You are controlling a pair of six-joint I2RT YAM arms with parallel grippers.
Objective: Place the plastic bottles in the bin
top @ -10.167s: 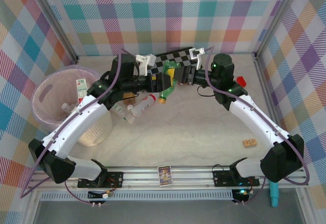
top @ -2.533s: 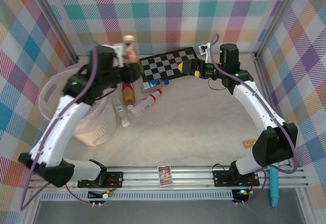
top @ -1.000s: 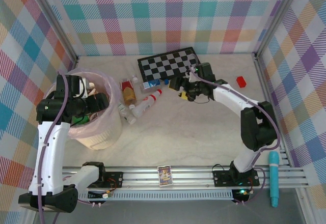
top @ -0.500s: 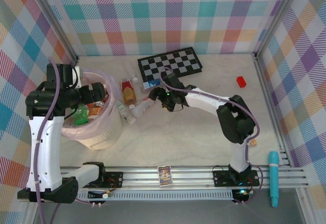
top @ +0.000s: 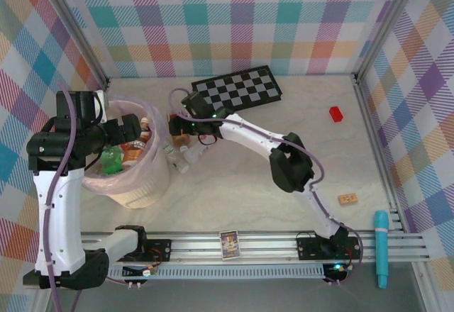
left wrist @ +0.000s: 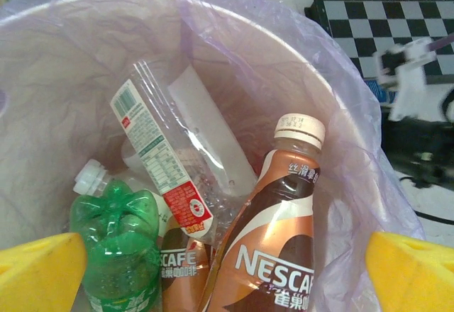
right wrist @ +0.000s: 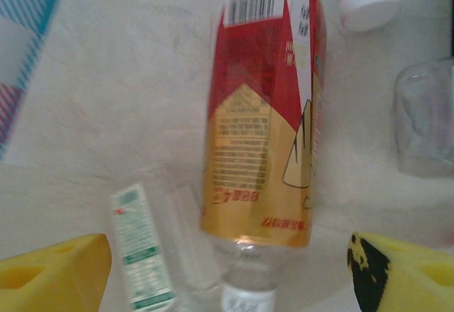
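The red-and-gold bottle lies between the spread right fingers.

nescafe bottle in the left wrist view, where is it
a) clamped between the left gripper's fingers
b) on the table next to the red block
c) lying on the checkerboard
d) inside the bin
d: the brown Nescafe bottle leans cap-up inside the pink-lined bin, beside a green bottle and a clear labelled bottle.
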